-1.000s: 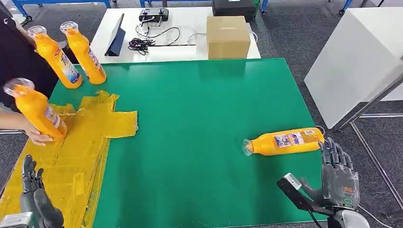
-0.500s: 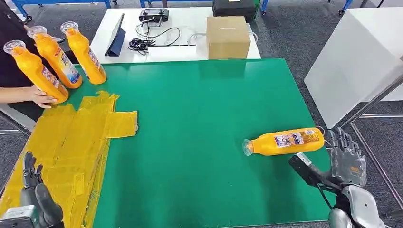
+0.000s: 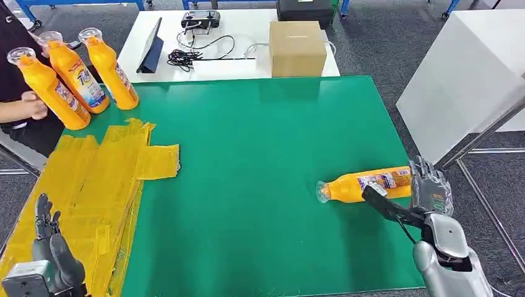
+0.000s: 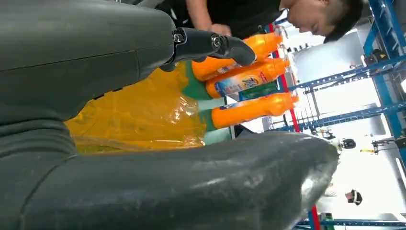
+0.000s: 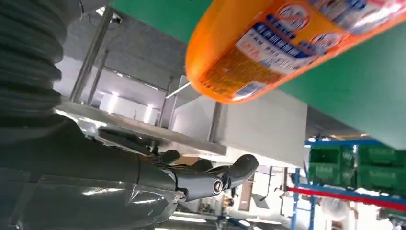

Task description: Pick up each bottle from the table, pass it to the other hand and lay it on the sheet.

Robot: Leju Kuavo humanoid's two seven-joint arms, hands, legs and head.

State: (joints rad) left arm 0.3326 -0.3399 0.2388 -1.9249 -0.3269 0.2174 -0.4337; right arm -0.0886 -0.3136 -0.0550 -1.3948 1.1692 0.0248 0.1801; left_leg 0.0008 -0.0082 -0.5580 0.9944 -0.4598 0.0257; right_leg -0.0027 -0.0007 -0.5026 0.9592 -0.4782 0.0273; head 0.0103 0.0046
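At the lower left of the head view the left hand stands over the near end of the yellow sheet, fingers apart and holding nothing, about where it was a second ago. At the lower right the right hand has climbed up the frame from the near desk edge and now sits just beside the base of the lying bottle, its dark wrist camera in front of the bottle's label; its fingers are spread and not closed on anything, and the right wrist view shows the bottle's base above the fingers with a gap between them. The lying bottle rests on its side on the green desk in the right half of the frame, cap toward the left, unmoved from the earlier frames. Toward the upper left, three upright orange bottles stand together at the far corner of the desk beyond the sheet; the leftmost one was in the person's grip lower on the sheet a second ago and now stands beside the other two. The person's hand at the left edge has let go of it and sits just beside it. Beyond the green desk a cardboard box stands on a white table.
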